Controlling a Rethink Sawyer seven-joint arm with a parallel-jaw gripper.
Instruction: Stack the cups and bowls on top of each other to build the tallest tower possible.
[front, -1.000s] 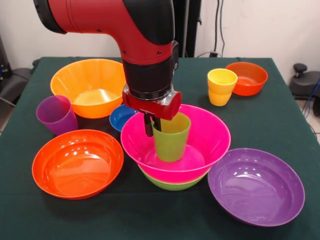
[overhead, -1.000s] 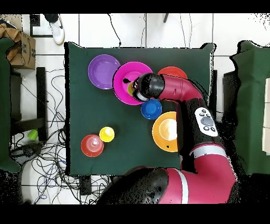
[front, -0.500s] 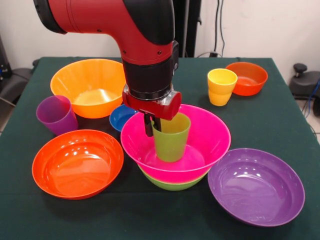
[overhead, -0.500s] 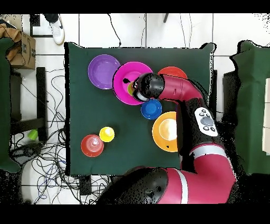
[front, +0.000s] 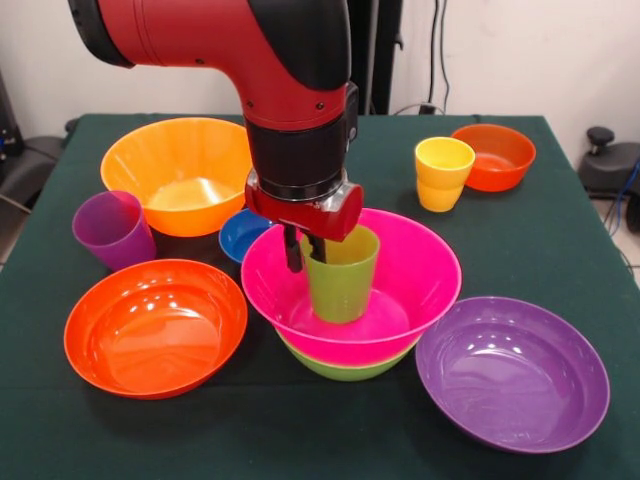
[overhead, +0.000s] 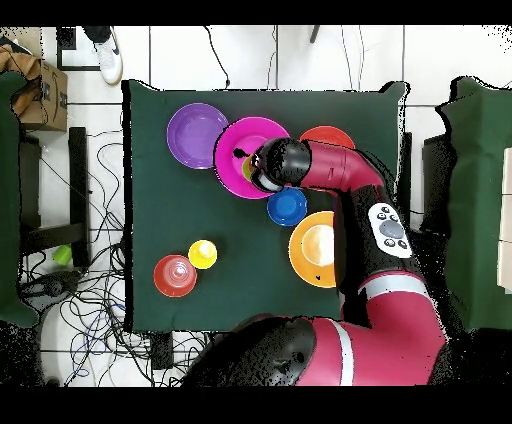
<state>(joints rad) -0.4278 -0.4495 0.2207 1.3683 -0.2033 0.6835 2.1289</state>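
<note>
Claw (front: 304, 255) astride green cup (front: 340, 275) rim

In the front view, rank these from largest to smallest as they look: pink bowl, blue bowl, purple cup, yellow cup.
1. Pink bowl
2. Purple cup
3. Yellow cup, farther away, so unsure
4. Blue bowl, partly hidden

Green cup (front: 342, 283), pink bowl (front: 420, 275), red arm (front: 290, 70).

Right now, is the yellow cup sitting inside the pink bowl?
No, the yellow cup stands on the table beside the small red-orange bowl.
</note>
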